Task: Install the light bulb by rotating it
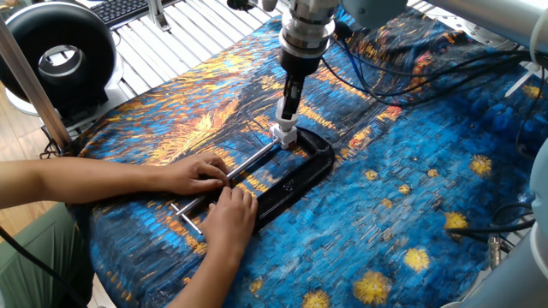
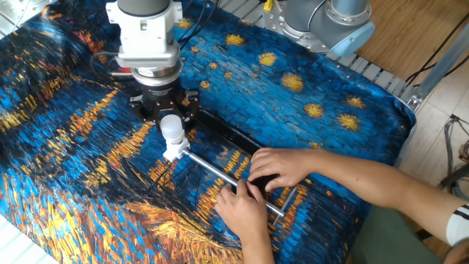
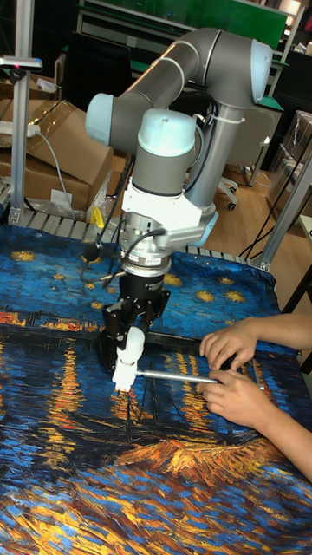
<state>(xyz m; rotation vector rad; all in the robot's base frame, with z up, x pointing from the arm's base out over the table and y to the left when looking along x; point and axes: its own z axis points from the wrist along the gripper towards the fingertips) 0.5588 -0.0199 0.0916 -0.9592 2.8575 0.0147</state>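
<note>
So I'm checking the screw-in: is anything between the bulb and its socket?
Nothing visible. The light bulb sits upright on the white socket base, with the gripper right above it. The person's hands stay down the clamp.

Cardboard boxes (image 3: 48, 165) and a green board (image 3: 208, 16) stand behind the table.
</note>
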